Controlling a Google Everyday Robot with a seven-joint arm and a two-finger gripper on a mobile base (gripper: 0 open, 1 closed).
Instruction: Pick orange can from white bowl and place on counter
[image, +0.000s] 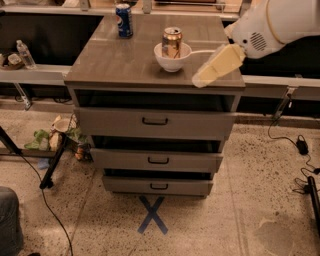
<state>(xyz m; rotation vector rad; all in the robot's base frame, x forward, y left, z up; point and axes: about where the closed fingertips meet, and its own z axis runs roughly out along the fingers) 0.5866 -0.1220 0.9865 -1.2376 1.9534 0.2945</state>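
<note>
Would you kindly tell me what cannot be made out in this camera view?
Camera view:
- Orange-brown drink can: base hidden inside the small round white bowl.
- Gripper, right of the bowl over the grey-brown wood-grain counter: only its near side shows.
- White robot arm: cut off by the right edge.

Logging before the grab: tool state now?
Tool: cannot be told; it hangs above the right front edge of the counter, right of the white bowl holding the orange can.

The orange can (172, 43) stands upright in the white bowl (169, 62) on the counter (117, 62), hand (204, 76) hovering to the right.
</note>
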